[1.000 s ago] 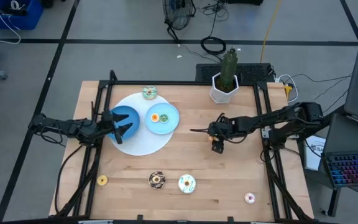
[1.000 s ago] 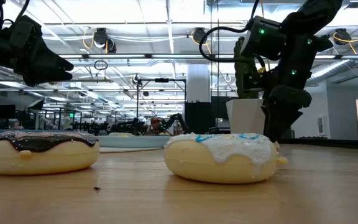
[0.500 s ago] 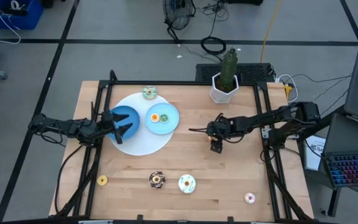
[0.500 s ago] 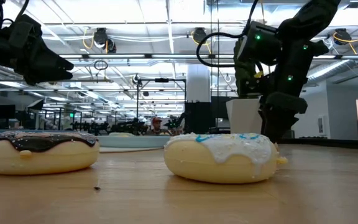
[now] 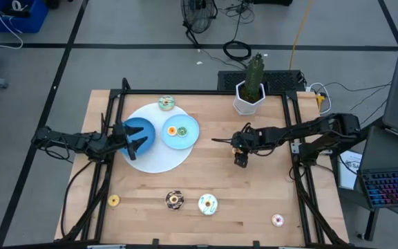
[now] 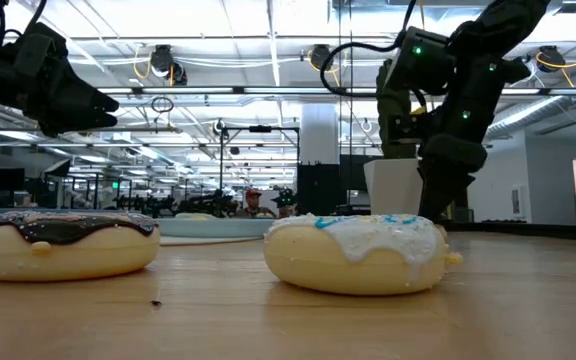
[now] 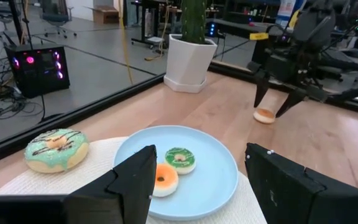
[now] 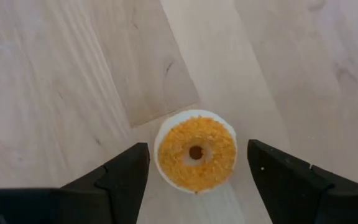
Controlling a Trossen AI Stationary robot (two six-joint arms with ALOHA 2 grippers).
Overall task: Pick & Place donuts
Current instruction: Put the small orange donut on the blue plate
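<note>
A small orange-sprinkled donut (image 8: 196,151) lies flat on the bare wood. My right gripper (image 8: 196,148) points down over it, open, one finger on each side, touching nothing; in the high view it stands mid-table (image 5: 240,160). My left gripper (image 5: 135,139) waits open above the dark blue bowl (image 5: 139,127). The light blue plate (image 7: 211,186) holds an orange donut (image 7: 164,179) and a green one (image 7: 180,158). A green-iced donut (image 5: 166,104) rests on the white mat.
Near the table's front edge lie a yellow donut (image 5: 114,200), a chocolate one (image 5: 175,200), a white one with blue sprinkles (image 5: 207,204) and a pink one (image 5: 277,220). A potted cactus (image 5: 250,91) stands at the far edge. Bare wood surrounds my right gripper.
My right gripper swayed slightly toward the table's left and then back, staying over the orange donut. Nothing else has moved.
</note>
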